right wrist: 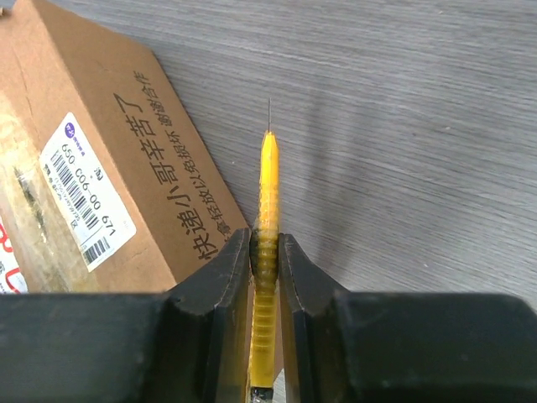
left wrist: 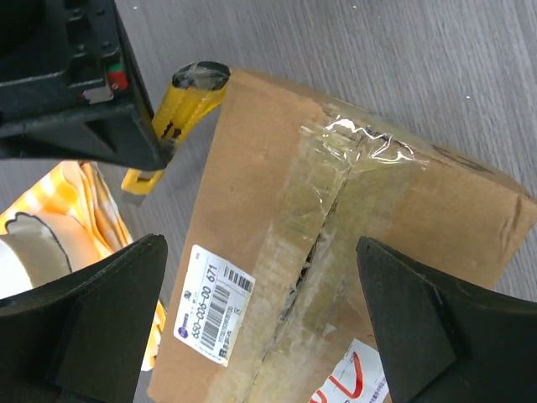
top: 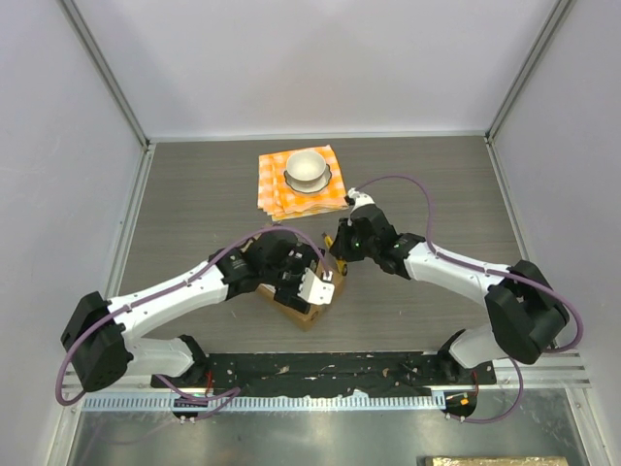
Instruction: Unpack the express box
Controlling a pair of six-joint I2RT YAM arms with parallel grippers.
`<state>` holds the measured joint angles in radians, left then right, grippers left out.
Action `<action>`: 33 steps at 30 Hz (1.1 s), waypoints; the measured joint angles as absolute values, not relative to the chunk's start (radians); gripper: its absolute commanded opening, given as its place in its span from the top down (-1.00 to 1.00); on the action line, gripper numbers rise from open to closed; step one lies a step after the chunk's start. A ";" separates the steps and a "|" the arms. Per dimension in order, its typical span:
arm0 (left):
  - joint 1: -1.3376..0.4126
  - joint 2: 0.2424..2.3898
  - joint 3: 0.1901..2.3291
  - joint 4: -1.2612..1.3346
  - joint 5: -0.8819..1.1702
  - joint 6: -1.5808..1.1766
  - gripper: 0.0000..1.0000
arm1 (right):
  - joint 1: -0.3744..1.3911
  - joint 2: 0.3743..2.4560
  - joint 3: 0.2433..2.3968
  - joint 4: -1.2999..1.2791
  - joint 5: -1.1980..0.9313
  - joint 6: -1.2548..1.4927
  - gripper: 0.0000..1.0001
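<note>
On grey wood-grain table, white walls around: express box, checkered cloth.

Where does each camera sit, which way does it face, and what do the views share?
Top external: above and behind, looking down on the table; left arm and right arm show.
Left wrist: over the express box, facing down on its taped seam; open left claw frames it.
Right wrist: looks along the yellow knife clamped in the right claw, toward the table.
Both wrist views share the box's barcode label and the knife.
</note>
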<state>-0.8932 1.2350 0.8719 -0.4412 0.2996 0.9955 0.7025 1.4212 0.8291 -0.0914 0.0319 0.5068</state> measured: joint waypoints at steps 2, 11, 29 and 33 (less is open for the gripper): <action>-0.900 1.250 0.869 -0.433 0.300 0.993 -0.99 | 0.702 1.438 0.830 -0.077 0.010 0.507 0.99; -0.929 1.261 0.804 -0.278 0.283 0.967 -0.82 | 0.696 1.454 0.821 0.006 -0.052 0.514 0.99; -0.990 1.124 0.484 0.147 0.174 1.031 -0.41 | 0.691 1.517 0.801 0.072 -0.125 0.538 0.99; -0.996 1.125 0.416 0.268 0.164 1.061 -0.34 | 0.691 1.529 0.801 0.088 -0.147 0.553 0.98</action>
<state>-0.9958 1.1248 0.4156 0.2684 0.1638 1.0611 0.6914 1.5291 0.8013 0.0875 -0.1471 0.5526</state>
